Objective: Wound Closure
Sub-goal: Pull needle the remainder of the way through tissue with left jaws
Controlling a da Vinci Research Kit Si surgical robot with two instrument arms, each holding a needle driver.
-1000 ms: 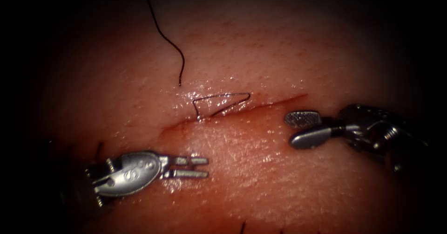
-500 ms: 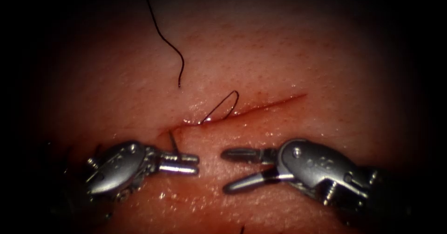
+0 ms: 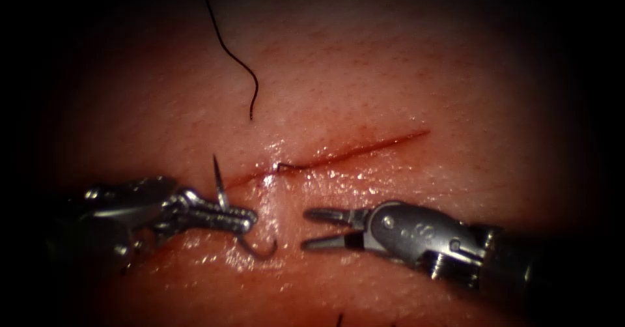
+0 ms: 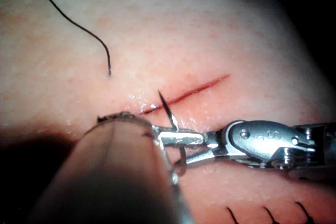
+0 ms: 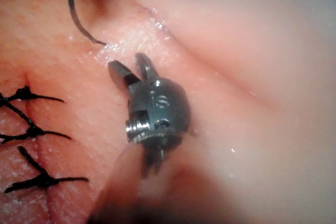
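Since a second ago, the left arm's silver claw has drawn the curved steel needle out of the pink, glistening tissue; the thread loop at the red cut has pulled flat. Its jaws are clamped on the needle's mid-curve, the point rising towards the cut. Right of it, the right arm's silver claw has swung in low, jaws parted, empty. Dark thread trails above the cut.
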